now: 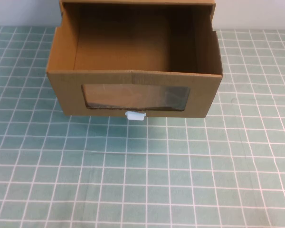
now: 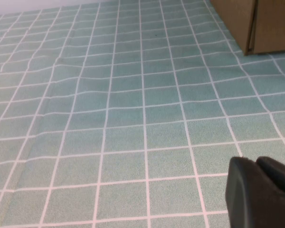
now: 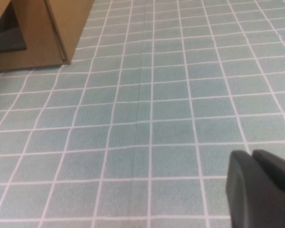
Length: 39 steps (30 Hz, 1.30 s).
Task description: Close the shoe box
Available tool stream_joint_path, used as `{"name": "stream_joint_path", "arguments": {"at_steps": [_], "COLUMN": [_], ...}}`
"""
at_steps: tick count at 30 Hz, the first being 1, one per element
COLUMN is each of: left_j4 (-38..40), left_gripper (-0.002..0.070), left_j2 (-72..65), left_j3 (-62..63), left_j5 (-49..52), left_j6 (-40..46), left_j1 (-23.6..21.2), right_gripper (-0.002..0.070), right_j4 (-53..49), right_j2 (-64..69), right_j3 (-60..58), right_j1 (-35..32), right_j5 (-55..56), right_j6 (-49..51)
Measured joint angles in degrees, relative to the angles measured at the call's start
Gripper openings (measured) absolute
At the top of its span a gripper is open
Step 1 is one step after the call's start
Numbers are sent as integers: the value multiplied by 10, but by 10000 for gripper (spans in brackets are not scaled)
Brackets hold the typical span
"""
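Box (image 1: 134,90) between left gripper (image 2: 256,165), right gripper (image 3: 252,157)

Table covered in teal cloth (image 1: 147,180) with white grid lines, slightly wrinkled. Shoe box (image 1: 135,90) sits directly on it at the far side, drawer pulled open toward the camera.

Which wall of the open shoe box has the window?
The shoe box front wall, facing the robot, with the white tab below; the other walls are plain cardboard. Left gripper and right gripper hover over the mat.
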State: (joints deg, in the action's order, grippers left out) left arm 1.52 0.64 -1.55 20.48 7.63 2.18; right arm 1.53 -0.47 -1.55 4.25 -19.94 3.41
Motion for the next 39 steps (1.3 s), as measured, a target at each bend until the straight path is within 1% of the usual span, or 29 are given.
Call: {"name": "stream_joint_path", "arguments": {"at_steps": [36,39], "left_j4": [0,13], "left_gripper": [-5,-5], "left_j2": [0,0], "left_j3": [0,0], "left_j5": [0,-7], "left_j6": [0,-22], "left_j1": [0,0], "right_gripper": [-13,-13], "right_j4": [0,0], "right_j2": [0,0], "right_j3": [0,0], "right_j1": [0,0], "right_j5": [0,0], "right_j6": [0,0]}}
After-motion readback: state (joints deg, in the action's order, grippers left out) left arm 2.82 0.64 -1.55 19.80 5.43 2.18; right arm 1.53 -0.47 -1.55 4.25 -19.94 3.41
